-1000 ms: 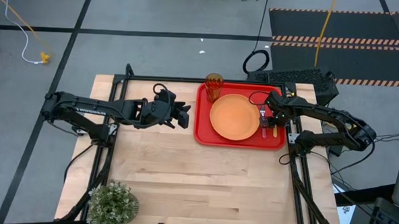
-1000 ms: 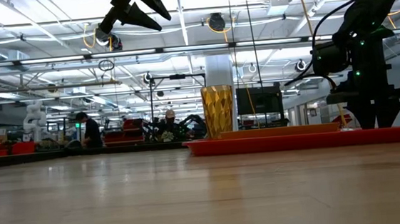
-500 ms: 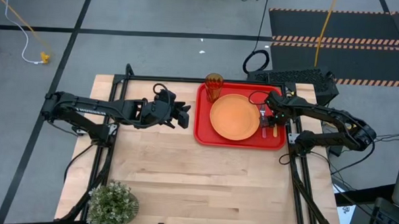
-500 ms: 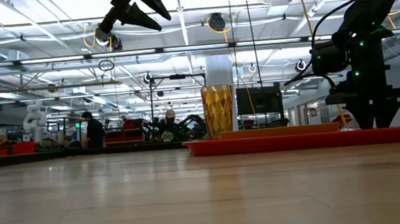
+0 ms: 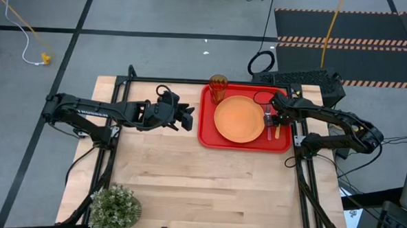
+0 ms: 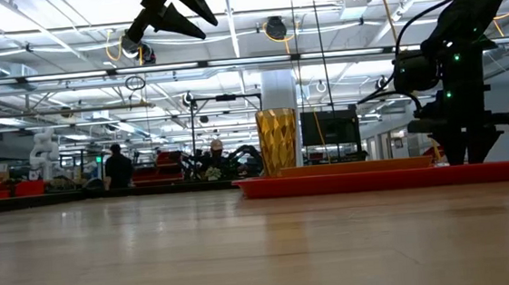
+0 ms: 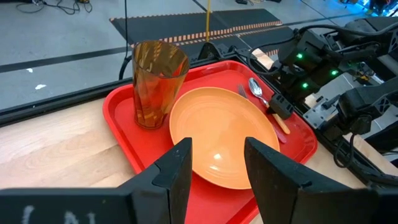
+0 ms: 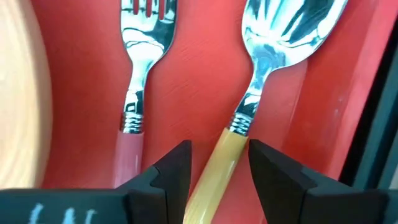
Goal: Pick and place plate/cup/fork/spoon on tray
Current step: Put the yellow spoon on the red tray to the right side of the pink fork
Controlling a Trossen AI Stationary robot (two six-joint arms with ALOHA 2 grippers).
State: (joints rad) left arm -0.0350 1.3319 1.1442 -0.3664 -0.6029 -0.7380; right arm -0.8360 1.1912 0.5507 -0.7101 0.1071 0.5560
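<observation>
- Left gripper point(image 5: 189, 118): above bare wooden table point(image 5: 187, 175), left of big red rectangular plastic tray point(image 5: 206, 136); jaws parted, holding nothing.
- On tray: amber tumbler point(image 5: 218, 88), round orange plate point(image 5: 238, 119), red-handled fork point(image 8: 138, 74), yellow-handled spoon point(image 8: 261, 68).
- Right gripper point(image 8: 216, 163): low, jaws part-open astride spoon's handle.

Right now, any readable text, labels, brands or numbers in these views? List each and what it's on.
None readable.
Dark left arm link: pale lettering, too small to read.
Left wrist camera housing: pale marks, too blurred to read.
Red rectangular plastic tray, round orange plastic plate, amber plastic cup, red-handled fork, yellow-handled spoon: no print visible.
</observation>
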